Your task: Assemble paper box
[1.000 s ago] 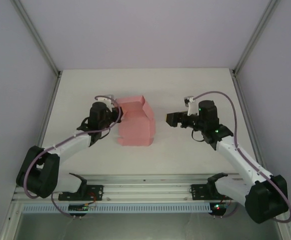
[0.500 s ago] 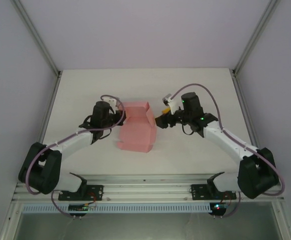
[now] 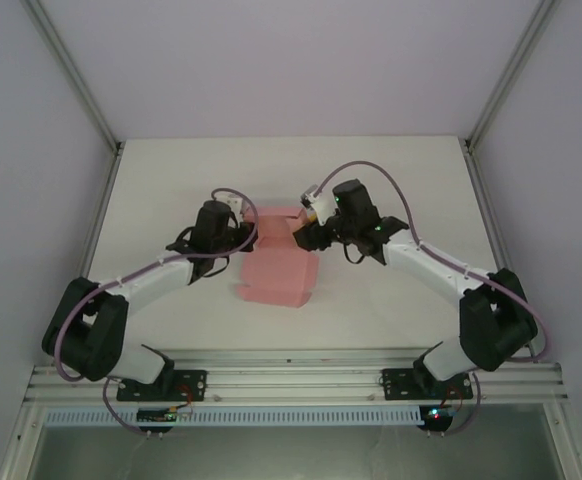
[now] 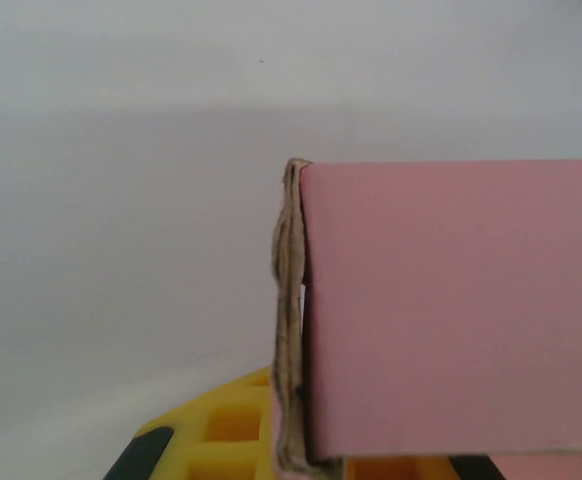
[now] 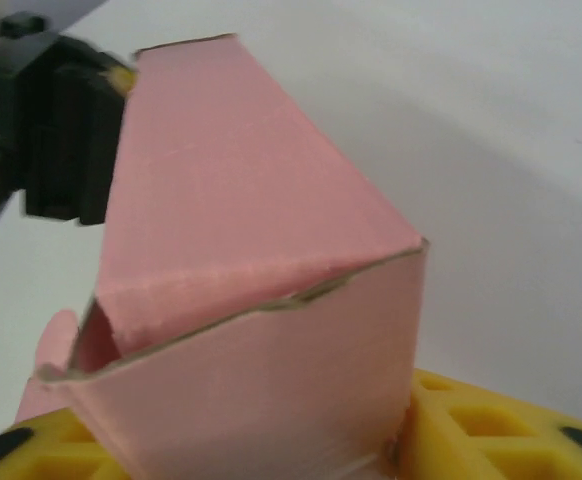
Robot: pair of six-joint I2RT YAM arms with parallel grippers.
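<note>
Top external: paper box (image 3: 276,268) lay mid-table (image 3: 161,190), partly folded, between both arms. Left gripper (image 3: 243,232) sat at box's far-left edge, right gripper (image 3: 303,236) at its far-right corner.

Left wrist: pink panel seen close to lens, its worn edge facing camera. Yellow pad (image 4: 226,432) showed beneath it. Fingers were clamped on the panel.

Right wrist: yellow fingers (image 5: 496,430) were half open and closing. Raised box corner sat between them, card against one pad.
</note>
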